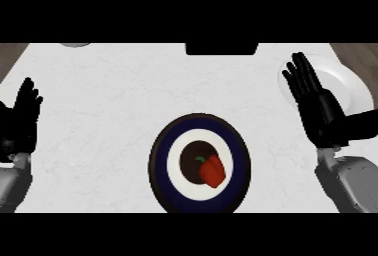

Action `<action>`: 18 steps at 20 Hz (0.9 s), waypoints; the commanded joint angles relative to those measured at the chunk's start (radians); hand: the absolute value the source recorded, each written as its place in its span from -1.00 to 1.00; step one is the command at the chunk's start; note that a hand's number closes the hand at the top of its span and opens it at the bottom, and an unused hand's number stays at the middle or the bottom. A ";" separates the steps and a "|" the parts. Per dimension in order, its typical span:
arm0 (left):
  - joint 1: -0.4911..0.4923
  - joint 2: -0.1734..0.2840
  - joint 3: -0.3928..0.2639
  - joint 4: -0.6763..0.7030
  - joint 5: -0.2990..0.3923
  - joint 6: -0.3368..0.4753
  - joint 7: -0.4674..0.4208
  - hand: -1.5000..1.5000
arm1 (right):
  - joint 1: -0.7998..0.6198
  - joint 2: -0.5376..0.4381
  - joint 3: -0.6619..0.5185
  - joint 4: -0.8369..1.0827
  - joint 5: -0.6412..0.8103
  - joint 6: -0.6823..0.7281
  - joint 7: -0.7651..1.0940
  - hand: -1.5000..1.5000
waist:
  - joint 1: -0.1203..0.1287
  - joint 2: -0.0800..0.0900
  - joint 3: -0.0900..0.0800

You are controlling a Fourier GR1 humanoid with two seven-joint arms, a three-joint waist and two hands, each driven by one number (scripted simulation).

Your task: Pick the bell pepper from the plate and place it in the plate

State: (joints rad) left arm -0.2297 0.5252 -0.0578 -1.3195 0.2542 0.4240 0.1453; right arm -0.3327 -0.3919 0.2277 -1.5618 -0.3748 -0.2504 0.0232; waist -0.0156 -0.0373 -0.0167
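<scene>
A small red bell pepper with a green stem (pixel 211 170) is lying in the dark middle of a round plate with a dark blue rim and a white ring (pixel 164 165). This plate is sitting on the white table (pixel 118 100), near the robot and about in the middle.

A plain white round plate (pixel 353 85) is sitting far off to the right. The robot's black right hand (pixel 319 106) is hovering over its left part, with fingers straight and flat, holding nothing. The black left hand (pixel 21 120) is resting at the left edge, fingers up and open, also holding nothing.

It looks like the pepper is not picked up yet, so the job is only starting. The white plate seems to be where the pepper should go.

To do this step well, the right hand should be coming back toward the near plate and going down right over the pepper. The fingers should be curling around the fat red part, not the little stem. The pepper is smooth and round, so it could be rolling away if it gets bumped from one side. Lifting straight up should be keeping the blue plate from sliding.
</scene>
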 commanded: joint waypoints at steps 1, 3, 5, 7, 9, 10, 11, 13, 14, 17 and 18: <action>0.027 -0.043 -0.049 -0.068 -0.014 -0.042 -0.083 0.00 | -0.033 -0.007 0.056 0.049 -0.022 0.057 0.136 -1.00 | 0.032 0.036 0.015; -0.080 -0.011 -0.111 -0.128 -0.023 -0.137 -0.086 0.00 | -0.011 0.018 0.171 0.168 -0.082 0.184 0.246 -1.00 | 0.076 0.061 0.016; -0.126 -0.013 -0.156 -0.177 -0.037 -0.192 -0.136 0.00 | 0.013 0.038 0.249 0.229 -0.135 0.263 0.373 -1.00 | 0.104 0.088 0.015; -0.143 -0.045 -0.217 -0.200 -0.036 -0.239 -0.148 0.00 | -0.094 -0.103 0.388 0.216 0.049 0.390 0.385 -1.00 | 0.153 0.083 -0.001; -0.160 -0.049 -0.256 -0.227 -0.030 -0.293 -0.158 0.00 | -0.147 -0.116 0.474 0.249 0.088 0.494 0.431 -1.00 | 0.170 0.077 0.008; -0.162 -0.072 -0.289 -0.224 -0.042 -0.300 -0.171 0.00 | -0.200 -0.114 0.504 0.250 0.103 0.543 0.452 -1.00 | 0.161 0.076 0.009; -0.138 -0.059 -0.296 -0.235 -0.031 -0.329 -0.174 0.00 | -0.250 -0.138 0.520 0.251 0.129 0.592 0.458 -1.00 | 0.175 0.064 0.010; -0.168 -0.077 -0.307 -0.229 -0.031 -0.334 -0.170 0.00 | -0.360 -0.121 0.588 0.258 0.224 0.646 0.461 -1.00 | 0.163 0.062 0.012; -0.145 -0.069 -0.311 -0.221 -0.038 -0.340 -0.186 0.00 | -0.413 -0.109 0.597 0.274 0.234 0.684 0.470 -1.00 | 0.159 0.060 0.012; -0.131 -0.050 -0.275 -0.210 -0.010 -0.368 -0.191 0.00 | -0.543 0.022 0.601 0.393 0.196 0.774 0.553 -1.00 | 0.109 0.053 0.014; -0.111 -0.021 -0.258 -0.236 -0.006 -0.381 -0.202 0.00 | -0.574 0.027 0.602 0.447 0.209 0.812 0.527 -1.00 | 0.112 0.052 0.015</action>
State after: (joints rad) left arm -0.3632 0.4749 -0.3324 -1.5395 0.2316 0.0857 -0.0355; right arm -0.7616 -0.4342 0.7885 -1.2233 -0.1967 0.4439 0.5122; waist 0.1162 0.0209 -0.0037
